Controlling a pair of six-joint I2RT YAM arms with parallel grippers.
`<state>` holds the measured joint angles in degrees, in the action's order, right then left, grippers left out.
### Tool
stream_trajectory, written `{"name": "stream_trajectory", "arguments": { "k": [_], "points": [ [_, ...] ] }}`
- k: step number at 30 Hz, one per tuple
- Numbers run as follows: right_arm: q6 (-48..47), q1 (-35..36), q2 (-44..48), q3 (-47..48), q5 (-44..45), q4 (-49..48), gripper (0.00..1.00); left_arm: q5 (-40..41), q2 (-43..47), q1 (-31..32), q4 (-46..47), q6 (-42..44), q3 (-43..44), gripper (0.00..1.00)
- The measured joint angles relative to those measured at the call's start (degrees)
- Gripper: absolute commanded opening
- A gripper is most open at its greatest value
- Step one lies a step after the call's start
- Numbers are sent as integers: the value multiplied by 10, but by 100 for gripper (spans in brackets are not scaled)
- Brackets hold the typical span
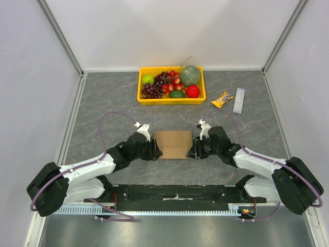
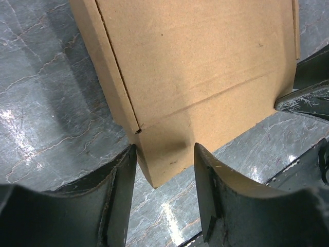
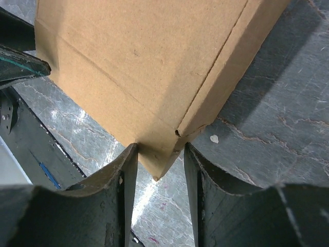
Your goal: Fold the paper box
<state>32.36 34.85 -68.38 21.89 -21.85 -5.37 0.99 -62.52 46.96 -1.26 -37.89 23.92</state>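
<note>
Paper box (image 1: 174, 144) (yellow tray (image 1: 169, 101) well apart)

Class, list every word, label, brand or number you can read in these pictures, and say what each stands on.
None can be read.
small packet: printed, but too small and blurred to read.
pale strip beside it: too small to tell.
paper box: plain brown, no print in any view.

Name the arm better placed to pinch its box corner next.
Probably right: the paper box corner sits centred in the right gripper; in the left gripper it lies nearer one finger.
</note>
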Motion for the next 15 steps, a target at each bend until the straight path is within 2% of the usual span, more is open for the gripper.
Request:
{"name": "stream_trajectory", "arguments": {
  "k": [15],
  "points": [
    [7, 0, -3, 0, 10, -2, 42, 0, 0, 0, 9, 0, -11, 47]
  ]
}}
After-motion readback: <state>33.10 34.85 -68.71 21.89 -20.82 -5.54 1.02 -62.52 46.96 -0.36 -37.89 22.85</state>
